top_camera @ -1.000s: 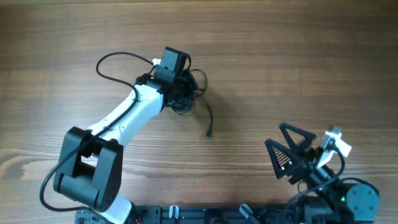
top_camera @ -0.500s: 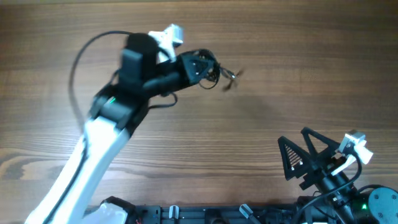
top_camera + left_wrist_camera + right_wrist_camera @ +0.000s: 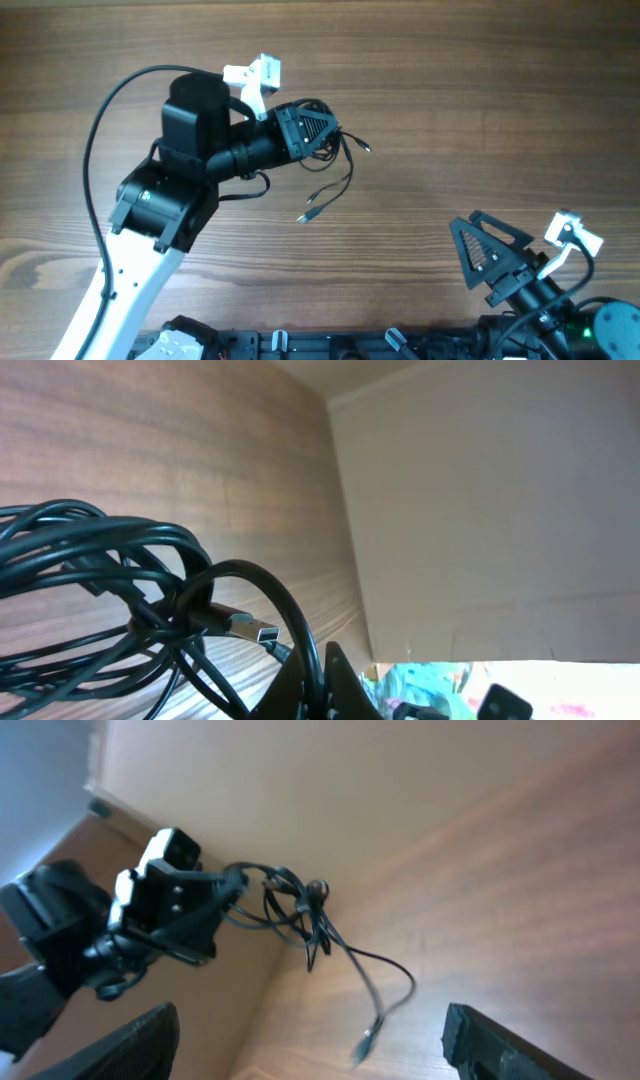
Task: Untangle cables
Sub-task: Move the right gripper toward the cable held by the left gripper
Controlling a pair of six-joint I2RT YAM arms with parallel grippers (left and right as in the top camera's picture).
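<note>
The cables are a tangled bundle of thin black cords. My left gripper is shut on the bundle and holds it above the wooden table. Loose ends dangle from it, with silvery plugs at the lower left and at the right. In the left wrist view the loops fill the left side, a silvery plug points right, and one loop runs between my left fingers. My right gripper is open and empty near the front right. Its view shows the hanging bundle far ahead.
A thick black wire arcs from the left arm over the table's left side. The left arm's white link crosses the front left. The black base rail runs along the front edge.
My left gripper has lifted the cable bundle off the table and turned to the right. The loose ends have swung down and left. My right gripper has shifted slightly right.
</note>
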